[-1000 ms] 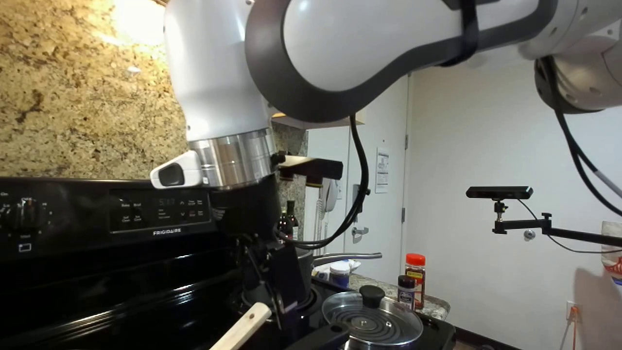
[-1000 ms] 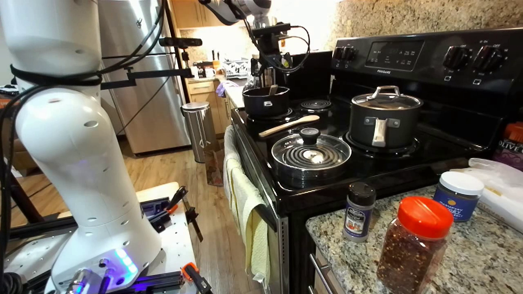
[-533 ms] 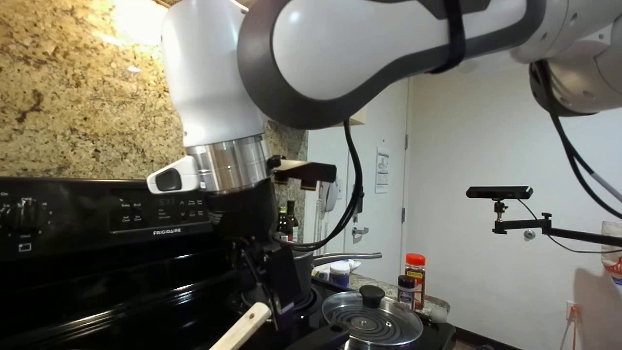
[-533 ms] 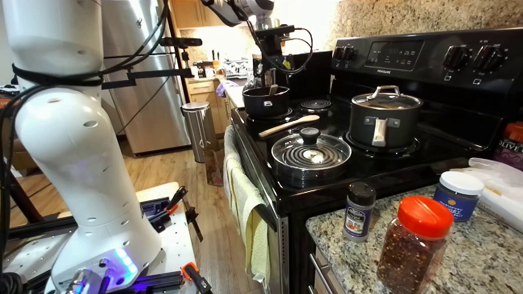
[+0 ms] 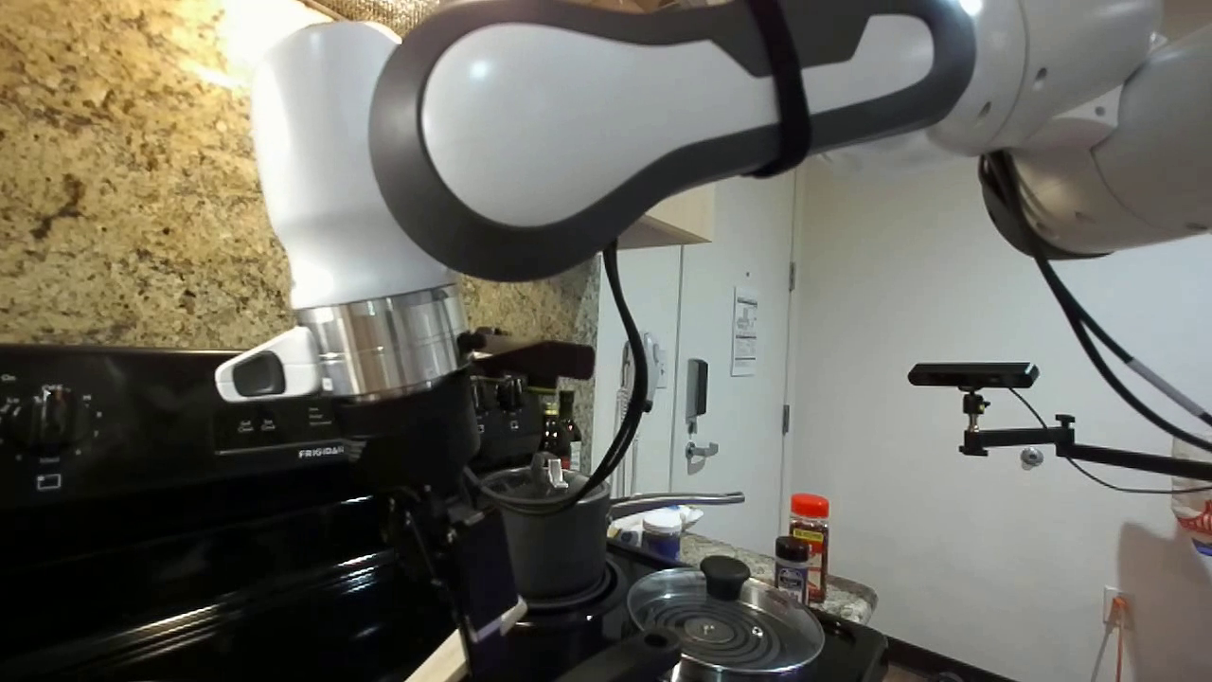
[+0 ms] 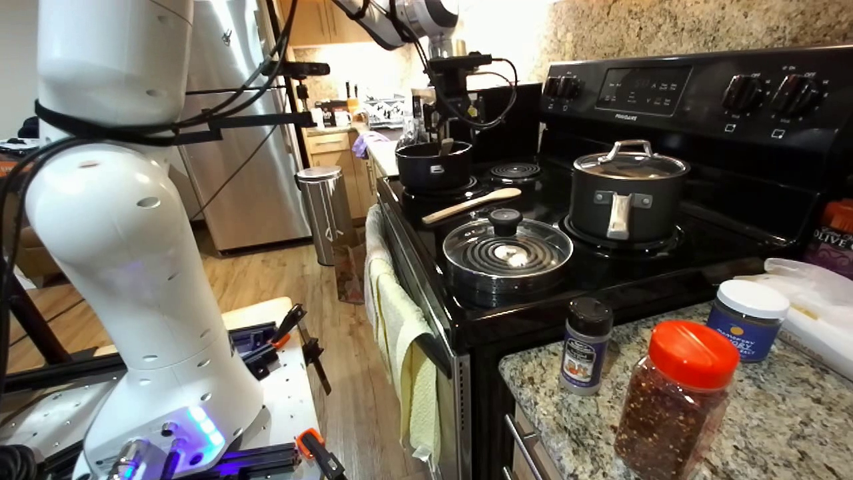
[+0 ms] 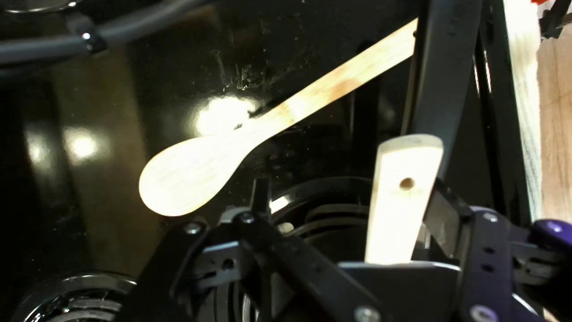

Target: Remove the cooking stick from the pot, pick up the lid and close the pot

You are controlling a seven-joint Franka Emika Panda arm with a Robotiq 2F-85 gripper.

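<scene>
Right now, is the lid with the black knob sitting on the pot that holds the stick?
No, in an exterior view the lid is apart from the pot, with a loose wooden utensil lying between them.

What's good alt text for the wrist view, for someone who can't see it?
The end of a wooden cooking stick, pierced by a hole, appears between open robotic fingers. Behind it, a wooden spoon lies on a glossy black stovetop, with coil burners partly visible.

Speckled stone wall (image 5: 142,237) behind the tool (image 7: 351,203), super glary up top (source unclear imo), pale door (image 5: 762,426) beyond, steel fridge (image 6: 266,200) well off sideways, wood floor (image 6: 350,333) lower.
</scene>
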